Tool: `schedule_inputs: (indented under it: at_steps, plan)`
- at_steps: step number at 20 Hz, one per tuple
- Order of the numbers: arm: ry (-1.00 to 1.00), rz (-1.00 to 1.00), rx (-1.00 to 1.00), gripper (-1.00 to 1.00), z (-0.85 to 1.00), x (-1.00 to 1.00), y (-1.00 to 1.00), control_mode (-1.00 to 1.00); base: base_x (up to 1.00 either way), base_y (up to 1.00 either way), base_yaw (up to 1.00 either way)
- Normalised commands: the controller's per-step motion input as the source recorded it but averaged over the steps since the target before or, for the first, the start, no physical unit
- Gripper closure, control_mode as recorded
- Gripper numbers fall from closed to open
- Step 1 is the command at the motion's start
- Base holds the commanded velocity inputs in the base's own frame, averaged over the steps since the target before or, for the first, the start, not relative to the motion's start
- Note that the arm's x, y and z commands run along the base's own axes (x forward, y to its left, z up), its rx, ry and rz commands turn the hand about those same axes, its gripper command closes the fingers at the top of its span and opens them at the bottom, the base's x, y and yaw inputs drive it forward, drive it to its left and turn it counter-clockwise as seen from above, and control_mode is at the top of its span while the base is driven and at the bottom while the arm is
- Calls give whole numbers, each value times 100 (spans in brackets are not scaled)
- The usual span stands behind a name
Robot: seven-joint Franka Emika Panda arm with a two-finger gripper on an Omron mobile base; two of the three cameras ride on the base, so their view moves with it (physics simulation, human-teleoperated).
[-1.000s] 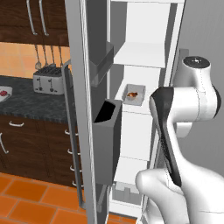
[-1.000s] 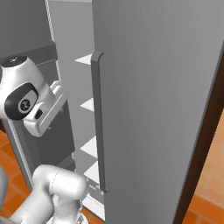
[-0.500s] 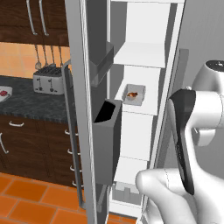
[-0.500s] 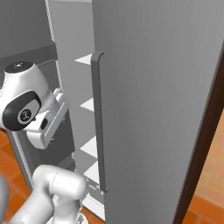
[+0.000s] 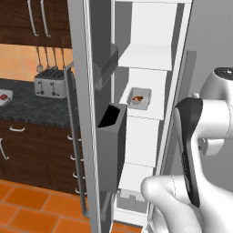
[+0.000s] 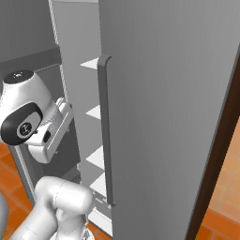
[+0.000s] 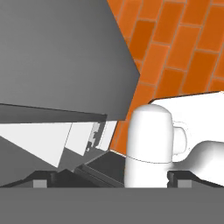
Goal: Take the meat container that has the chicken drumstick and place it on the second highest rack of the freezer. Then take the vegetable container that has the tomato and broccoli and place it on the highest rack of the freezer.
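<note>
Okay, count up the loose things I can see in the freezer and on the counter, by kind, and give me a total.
Tray with the drumstick, on a freezer shelf: 1
Toaster on the counter: 1
Plate at the counter's left edge: 1
Hanging utensils above the toaster: 4
Total: 7

A home kitchen, rendered. Left of the left base frame: dark wood cabinets (image 5: 27,150) with pale bar handles under a speckled dark counter (image 5: 32,107), a silver toaster (image 5: 49,84) on it, ladles and spoons (image 5: 45,57) hanging against an orange wall. Centre of frame: tall grey freezer (image 5: 136,113), door open, white shelves (image 5: 145,57) stacked inside, a small food tray (image 5: 140,98) on one. Orange tiled floor (image 5: 27,207) along the bottom.
</note>
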Motion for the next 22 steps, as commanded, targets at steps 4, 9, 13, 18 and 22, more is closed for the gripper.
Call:
schedule_inputs:
  at_steps: [4,9,13,18,22]
  plan:
    - [0,0,0,-100,0,0,0,100,-18,-7,2]
    - [0,0,0,-100,0,0,0,100,-85,-63,31]
    - [0,0,0,-100,0,0,0,100,-54,-16,69]
    - [0,0,0,-100,0,0,0,100,-58,1,88]
    - [0,0,0,-100,0,0,0,100,-53,22,91]
